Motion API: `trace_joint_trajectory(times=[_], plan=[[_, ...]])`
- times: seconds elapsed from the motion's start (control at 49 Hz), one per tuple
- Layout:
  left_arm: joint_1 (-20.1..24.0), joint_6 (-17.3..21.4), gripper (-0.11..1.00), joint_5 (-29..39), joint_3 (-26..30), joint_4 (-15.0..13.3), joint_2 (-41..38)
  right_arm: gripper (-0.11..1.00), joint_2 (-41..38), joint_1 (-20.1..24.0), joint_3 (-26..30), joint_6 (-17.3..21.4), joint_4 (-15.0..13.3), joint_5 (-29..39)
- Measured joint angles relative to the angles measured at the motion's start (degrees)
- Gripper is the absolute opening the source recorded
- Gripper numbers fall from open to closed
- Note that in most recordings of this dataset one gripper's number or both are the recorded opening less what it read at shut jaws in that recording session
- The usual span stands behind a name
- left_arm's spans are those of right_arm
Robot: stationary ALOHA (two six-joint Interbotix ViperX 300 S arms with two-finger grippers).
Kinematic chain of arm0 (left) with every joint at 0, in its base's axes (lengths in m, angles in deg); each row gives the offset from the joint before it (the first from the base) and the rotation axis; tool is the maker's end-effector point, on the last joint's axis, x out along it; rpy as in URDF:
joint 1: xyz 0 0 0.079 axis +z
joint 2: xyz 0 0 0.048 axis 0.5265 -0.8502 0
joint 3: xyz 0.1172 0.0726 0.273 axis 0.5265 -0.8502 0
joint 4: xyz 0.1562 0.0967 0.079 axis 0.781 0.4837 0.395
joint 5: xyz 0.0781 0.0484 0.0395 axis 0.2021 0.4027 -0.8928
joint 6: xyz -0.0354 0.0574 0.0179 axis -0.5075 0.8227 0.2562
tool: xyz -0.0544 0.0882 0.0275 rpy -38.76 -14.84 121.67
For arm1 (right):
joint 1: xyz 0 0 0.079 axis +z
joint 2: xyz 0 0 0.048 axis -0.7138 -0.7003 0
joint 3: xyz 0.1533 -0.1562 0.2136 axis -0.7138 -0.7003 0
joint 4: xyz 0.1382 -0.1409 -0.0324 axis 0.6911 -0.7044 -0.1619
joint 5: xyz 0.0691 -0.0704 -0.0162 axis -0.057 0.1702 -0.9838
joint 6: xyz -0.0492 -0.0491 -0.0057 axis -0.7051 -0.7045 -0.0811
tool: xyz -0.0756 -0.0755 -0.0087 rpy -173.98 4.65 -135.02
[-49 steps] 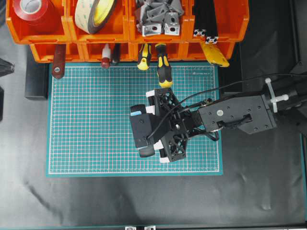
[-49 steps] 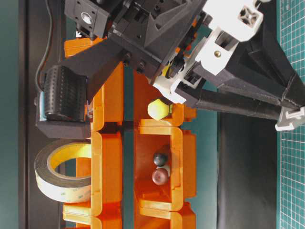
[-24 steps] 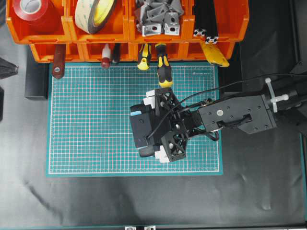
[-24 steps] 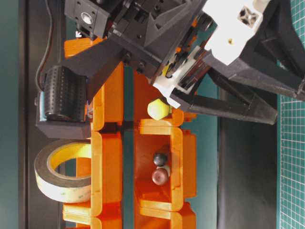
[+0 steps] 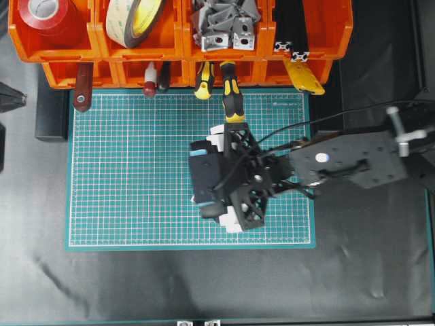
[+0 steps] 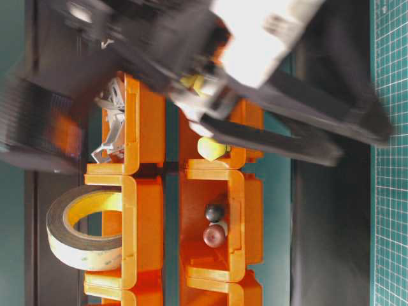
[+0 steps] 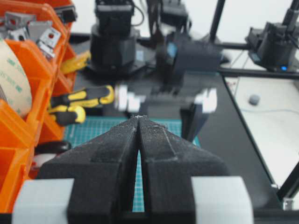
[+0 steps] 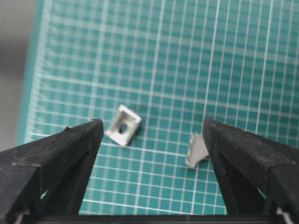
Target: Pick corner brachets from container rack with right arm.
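Note:
Two corner brachets lie loose on the green mat in the right wrist view, one [image 8: 123,124] between the fingers nearer the left one, the other [image 8: 197,150] right beside the right finger. My right gripper [image 8: 151,122] hangs open over them, holding nothing; overhead it [image 5: 231,178] is above the mat's middle. More corner brachets [image 5: 221,24] fill a top bin of the orange container rack [image 5: 97,37]; they [image 6: 111,121] also show at table level. My left gripper [image 7: 138,116] is shut and empty, looking across the mat.
The rack's other bins hold red tape [image 5: 47,13], a beige tape roll [image 5: 136,17] and black slotted bars [image 5: 292,27]. Yellow-black screwdrivers [image 5: 231,95] stick out over the green cutting mat [image 5: 129,170]. A yellow-handled tool [image 5: 304,78] hangs at the rack's right.
The right arm has risen a little, blurring in the table-level view. The bracket bin now shows there. The left gripper has not moved.

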Motion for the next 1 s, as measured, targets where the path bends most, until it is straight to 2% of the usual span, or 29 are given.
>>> trace_joint_trajectory(times=[0.245, 0.388, 0.531, 0.797, 1.001], plan=[[-0.1, 0.0, 0.00, 0.2, -1.0, 0.0, 0.4, 0.81, 12.0, 3.1, -5.1, 0.3, 0.2, 5.1], [-0.1, 0.1, 0.00, 0.3, -1.8, 0.0, 1.8, 0.81, 21.8, 3.6, -9.3, 0.4, 0.2, 6.8], [-0.3, 0.5, 0.00, 0.7, -2.1, 0.1, 2.5, 0.81, 32.0, 3.7, -15.1, 0.8, 1.0, 5.4], [-1.5, 0.6, 0.00, 2.9, -2.1, 0.1, 2.8, 0.77, 53.0, 1.6, -25.2, 4.0, 1.2, 1.4], [-1.7, 0.4, 0.00, 4.2, -2.4, 0.0, 2.8, 0.74, 61.6, 1.1, -28.7, 4.0, 1.2, 1.4]])
